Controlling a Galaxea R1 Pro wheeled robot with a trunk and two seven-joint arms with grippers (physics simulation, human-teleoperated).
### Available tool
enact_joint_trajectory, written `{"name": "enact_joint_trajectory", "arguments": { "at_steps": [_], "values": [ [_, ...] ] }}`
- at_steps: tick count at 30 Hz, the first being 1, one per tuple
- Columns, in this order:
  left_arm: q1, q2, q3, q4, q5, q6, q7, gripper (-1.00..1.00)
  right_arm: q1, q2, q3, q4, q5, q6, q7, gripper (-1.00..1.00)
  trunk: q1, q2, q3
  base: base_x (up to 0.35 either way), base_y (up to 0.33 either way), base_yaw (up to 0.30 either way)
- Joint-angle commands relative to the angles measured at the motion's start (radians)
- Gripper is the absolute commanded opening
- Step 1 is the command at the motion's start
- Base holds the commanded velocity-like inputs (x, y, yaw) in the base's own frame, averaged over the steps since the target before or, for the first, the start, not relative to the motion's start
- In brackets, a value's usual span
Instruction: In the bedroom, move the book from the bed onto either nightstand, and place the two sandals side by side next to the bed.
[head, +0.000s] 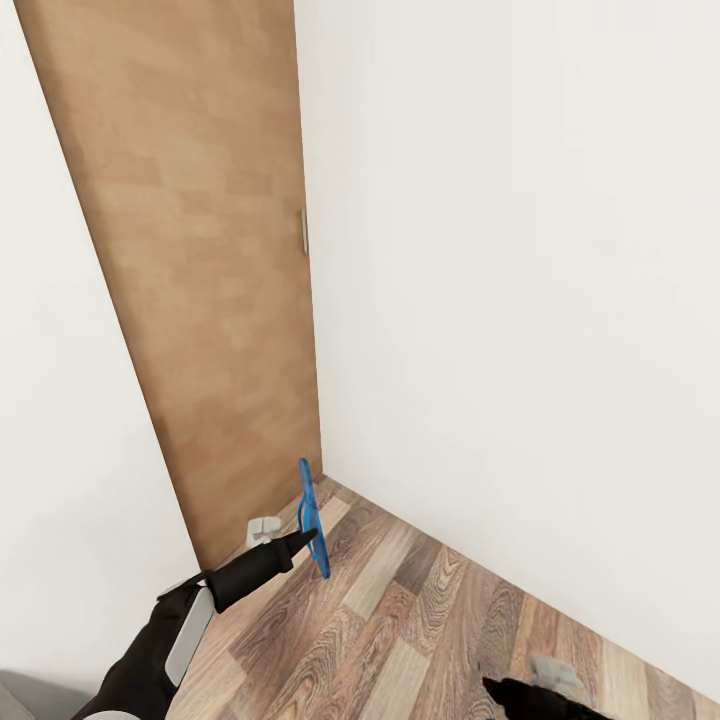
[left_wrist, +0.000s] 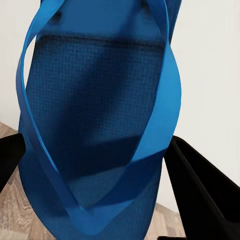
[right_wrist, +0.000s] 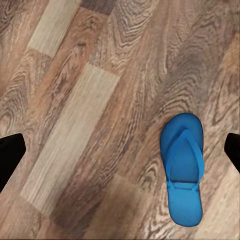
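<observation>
My left gripper (head: 303, 541) is shut on one bright blue sandal (head: 311, 517), which hangs edge-on above the wood floor near the room's corner. In the left wrist view that sandal (left_wrist: 95, 115), with its blue strap, sits between the black fingers (left_wrist: 200, 195). The other blue sandal (right_wrist: 184, 167) lies flat, strap up, on the planks in the right wrist view. My right gripper (right_wrist: 120, 152) hovers above it and a little to its side, open, with nothing between its fingers. The right gripper (head: 515, 692) also peeks in at the head view's lower edge. The book, bed and nightstands are out of view.
A light wooden door (head: 190, 280) with a small metal handle (head: 303, 230) stands close ahead on the left. A white wall (head: 520, 300) meets it at a corner. Wood-plank floor (head: 400, 620) runs to the right along the wall.
</observation>
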Motion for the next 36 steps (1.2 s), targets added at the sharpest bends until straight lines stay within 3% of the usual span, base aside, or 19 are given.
{"name": "enact_joint_trajectory", "arguments": {
  "at_steps": [1,2,5,9,15,36],
  "values": [
    [0.000,-0.001,0.004,0.000,0.005,0.010,-0.004,-1.00,-0.046,0.024,-0.004,0.000,0.034,0.034,-0.070,1.00,0.000,0.000,-0.001,0.000,0.000,0.000],
    [0.000,-0.001,0.004,0.000,0.005,0.010,-0.004,-1.00,-0.085,0.045,-0.004,0.002,0.072,0.054,-0.146,1.00,0.000,0.000,-0.001,0.000,0.000,0.000],
    [0.000,-0.001,0.004,0.000,0.005,0.010,-0.004,-1.00,-0.138,0.074,-0.004,0.003,0.151,0.089,-0.301,1.00,0.000,0.000,-0.001,0.000,0.000,0.000],
    [0.000,-0.001,0.003,0.000,0.004,0.011,-0.004,-1.00,-0.158,0.085,-0.004,0.004,0.186,0.119,-0.373,1.00,0.000,0.000,-0.001,0.000,0.000,0.000],
    [0.000,-0.001,0.003,0.000,0.005,0.011,-0.004,-1.00,-0.164,0.087,-0.004,0.007,0.196,0.132,-0.394,1.00,0.000,0.000,-0.001,0.000,0.000,0.000],
    [0.000,-0.001,0.003,0.000,0.005,0.013,-0.005,-1.00,-0.164,0.088,-0.002,0.009,0.198,0.121,-0.397,1.00,0.080,-0.147,-0.067,0.000,0.000,0.000]
  ]
}}
